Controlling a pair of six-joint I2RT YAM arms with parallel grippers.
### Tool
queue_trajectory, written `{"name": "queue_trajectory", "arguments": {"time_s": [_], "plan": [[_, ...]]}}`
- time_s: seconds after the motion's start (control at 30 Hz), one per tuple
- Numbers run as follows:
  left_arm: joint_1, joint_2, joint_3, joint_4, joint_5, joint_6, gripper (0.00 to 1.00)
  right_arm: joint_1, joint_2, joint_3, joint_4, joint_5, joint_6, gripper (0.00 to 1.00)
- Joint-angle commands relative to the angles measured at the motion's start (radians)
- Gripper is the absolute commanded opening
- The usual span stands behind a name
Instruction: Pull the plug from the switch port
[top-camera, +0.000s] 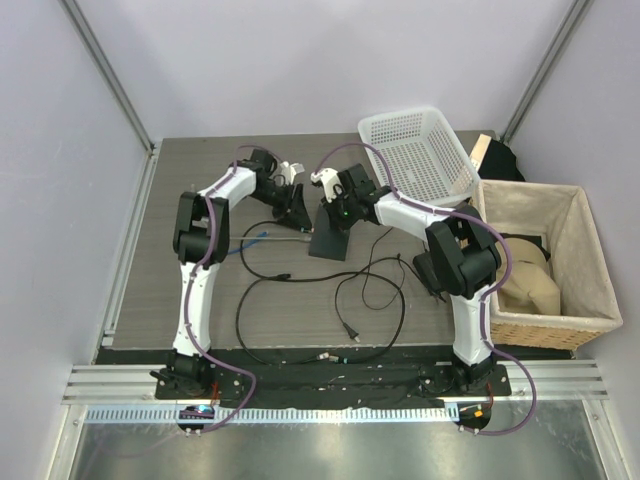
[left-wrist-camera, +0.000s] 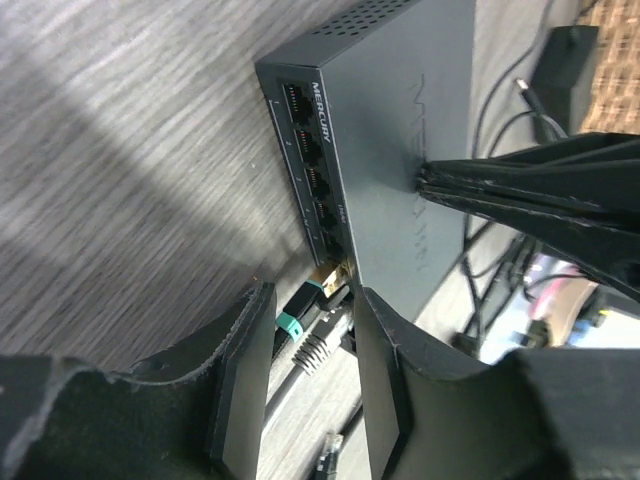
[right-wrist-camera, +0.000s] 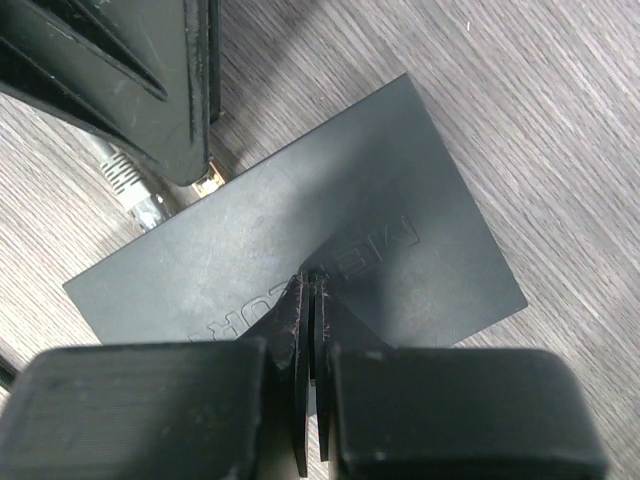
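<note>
The dark-grey switch (top-camera: 330, 243) lies flat mid-table, its row of ports (left-wrist-camera: 308, 150) facing my left wrist camera. A black plug with a teal band and gold tip (left-wrist-camera: 300, 310) sits at the lowest port, beside a grey-booted cable plug (left-wrist-camera: 315, 347). My left gripper (left-wrist-camera: 313, 300) is open, its fingers (left-wrist-camera: 240, 380) straddling both plugs right at the switch edge; it also shows in the top view (top-camera: 297, 212). My right gripper (right-wrist-camera: 310, 285) is shut, its tips pressing down on the switch's top face (right-wrist-camera: 400, 200). In the right wrist view the grey boot (right-wrist-camera: 125, 175) shows beside the left finger.
A white plastic basket (top-camera: 420, 150) stands at the back right and a wicker basket (top-camera: 590, 250) at the right edge. Black cables (top-camera: 370, 300) loop over the near half of the table. A loose clear connector (left-wrist-camera: 330, 455) lies below my left fingers.
</note>
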Motion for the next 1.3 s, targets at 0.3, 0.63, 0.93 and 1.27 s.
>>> {"name": "queue_trajectory", "arguments": {"time_s": [0.3, 0.63, 0.93, 1.27], "plan": [[0.000, 0.078, -0.051, -0.066, 0.033, 0.022, 0.43, 0.002, 0.014, -0.055, -0.019, -0.001, -0.007, 0.01], [-0.018, 0.056, -0.104, -0.021, -0.036, 0.039, 0.41, 0.002, 0.039, -0.043, -0.019, 0.000, -0.001, 0.01], [-0.058, 0.069, -0.107, -0.020, -0.125, 0.019, 0.42, 0.004, 0.047, -0.043, -0.015, 0.001, 0.001, 0.01], [-0.071, 0.064, -0.123, -0.009, -0.178, 0.013, 0.25, 0.004, 0.057, -0.034, -0.005, 0.004, 0.007, 0.01]]}}
